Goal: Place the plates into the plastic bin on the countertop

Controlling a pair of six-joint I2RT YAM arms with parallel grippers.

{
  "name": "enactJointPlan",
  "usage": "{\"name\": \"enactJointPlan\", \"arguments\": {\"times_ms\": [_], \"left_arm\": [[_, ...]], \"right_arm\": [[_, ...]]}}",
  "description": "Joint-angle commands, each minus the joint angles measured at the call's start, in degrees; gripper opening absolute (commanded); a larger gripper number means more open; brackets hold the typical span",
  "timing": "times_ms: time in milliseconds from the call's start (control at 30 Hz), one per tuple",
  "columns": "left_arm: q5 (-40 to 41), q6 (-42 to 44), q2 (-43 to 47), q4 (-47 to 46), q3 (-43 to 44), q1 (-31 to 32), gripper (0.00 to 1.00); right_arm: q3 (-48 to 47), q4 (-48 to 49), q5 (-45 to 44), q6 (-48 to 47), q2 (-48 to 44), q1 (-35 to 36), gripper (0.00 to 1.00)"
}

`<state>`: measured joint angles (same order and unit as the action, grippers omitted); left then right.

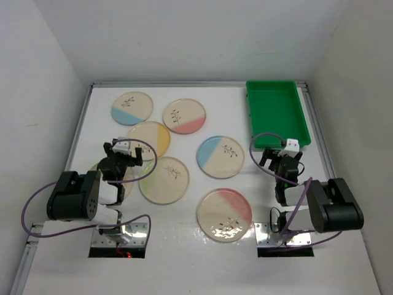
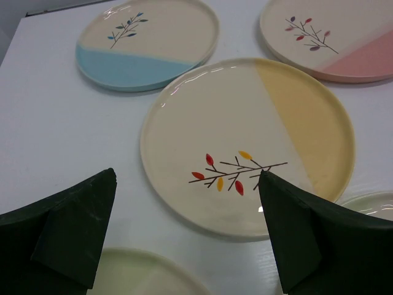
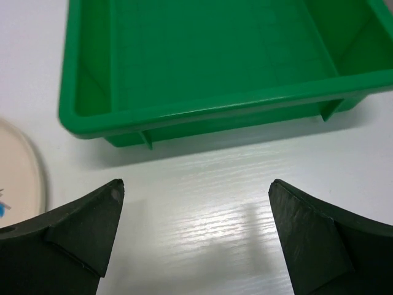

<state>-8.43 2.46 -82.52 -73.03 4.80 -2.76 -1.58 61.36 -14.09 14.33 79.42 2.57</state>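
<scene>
The left gripper (image 1: 126, 150) (image 2: 187, 175) stands wide open and holds nothing. It hangs at the lower left of the top view, above the near part of the yellow plate (image 1: 148, 139) (image 2: 245, 144). The right gripper (image 1: 284, 155) (image 3: 196, 183) is also fully spread and empty, at the right of the frame, just before the near rim of the bin (image 1: 276, 114) (image 3: 215, 107).

The white countertop (image 1: 184, 252) fills the middle of the top view. The green bin lies on it at the upper right. All plates lie flat on the countertop, left of the bin and outside it: an upper blue plate (image 1: 132, 108) (image 2: 147, 46), an upper pink plate (image 1: 183, 115) (image 2: 331, 37), a yellow plate, a centre blue plate (image 1: 220, 157), a green plate (image 1: 164, 179), a lower pink plate (image 1: 224, 214) — and one more plate (image 1: 128, 186), mostly hidden under the left arm.
</scene>
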Motion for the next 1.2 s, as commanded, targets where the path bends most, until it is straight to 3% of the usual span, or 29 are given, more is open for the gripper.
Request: {"name": "enactJointPlan", "arguments": {"times_ms": [0,100,133,167,200,267,300,367,400,467,500,533,600,633,667,700,733,767,800,867,967,1067,1167], "left_arm": [[-1.3,-0.8,-0.1,-4.6,0.7,-0.1,0.99],[-2.2,-0.8,0.7,-5.1,0.7,-0.1,0.99],[-1.9,-0.6,2.7,-1.5,1.6,-0.1,0.99],[-2.4,-1.3,5.8,2.7,3.3,-0.1,0.99],[-3.1,-1.3,12.9,22.8,12.0,-0.9,0.99],[-9.9,9.5,15.1,40.8,24.1,-0.9,0.99],[-9.9,11.8,15.1,53.3,35.5,0.1,0.99],[-11.1,18.1,12.2,62.2,45.1,3.4,0.99],[-11.8,21.1,10.5,67.3,49.8,4.9,0.99],[-11.3,26.5,5.9,83.5,63.4,9.9,0.99],[-11.3,28.1,0.2,89.9,67.9,11.4,0.99],[-12.9,30.3,-2.7,103.2,76.1,12.7,0.99],[-16.9,34.1,-8.0,114.6,82.2,15.9,0.99],[-18.3,34.8,-12.4,122.4,85.7,16.6,0.84],[-19.6,37.7,-14.5,125.8,87.1,18.6,0.72],[-19.6,37.7,-16.5,127.9,88.3,19.9,0.54],[-18.7,36.1,-18.5,128.7,89.6,21.2,0.48],[-17.7,34.1,-23.3,129.4,93.6,23.7,0.46],[-17.7,29.6,-26.1,129.4,96.6,24.6,0.46],[-18.8,24.0,-32.1,130.3,107.0,26.1,0.57],[-20.9,13.9,-41.7,126.9,115.1,28.2,0.59],[-16.4,7.3,-42.8,114.9,108.7,30.4,0.62],[-12.5,6.0,-45.2,113.3,106.9,32.8,0.62]], "right_arm": [[1.7,-5.1,4.3,-3.7,-6.5,1.7,1.00],[-2.3,-18.1,3.9,-5.0,-21.3,3.0,1.00],[-3.1,-20.7,2.8,-6.4,-24.0,3.1,1.00],[-6.8,-29.4,2.6,-8.8,-29.6,3.5,1.00],[-8.7,-32.9,2.3,-13.1,-34.4,3.7,1.00],[-15.9,-42.7,1.0,-21.0,-41.7,3.7,1.00],[-17.8,-44.6,-0.7,-26.1,-42.5,3.6,1.00],[-23.6,-48.8,-2.0,-31.4,-43.1,3.8,1.00],[-28.0,-52.2,-1.2,-39.7,-41.8,3.9,1.00],[-35.2,-59.1,0.5,-46.6,-38.4,3.8,1.00],[-42.3,-64.8,0.6,-46.1,-35.6,3.8,1.00],[-44.4,-64.6,-0.4,-43.3,-32.9,4.0,1.00],[-47.7,-63.7,-6.7,-23.4,-30.2,3.5,1.00],[-52.2,-65.0,-2.4,-6.6,-28.2,3.0,1.00],[-53.3,-66.2,12.3,-5.2,-27.1,-0.6,1.00],[-56.2,-70.7,19.8,-8.8,-22.5,-1.2,1.00],[-57.0,-72.4,29.5,-9.3,-20.5,-1.2,0.98],[-59.6,-76.3,29.6,-8.6,-18.2,1.4,0.94],[-61.0,-78.7,27.9,-7.6,-13.8,2.3,0.90],[-68.2,-89.2,23.5,-2.3,-7.6,4.1,0.80],[-70.1,-94.1,14.4,2.0,-1.1,6.8,0.76],[-65.8,-91.8,3.9,3.0,-1.5,10.8,0.78],[-63.5,-92.0,-0.1,2.4,-2.0,13.9,0.80]]}}
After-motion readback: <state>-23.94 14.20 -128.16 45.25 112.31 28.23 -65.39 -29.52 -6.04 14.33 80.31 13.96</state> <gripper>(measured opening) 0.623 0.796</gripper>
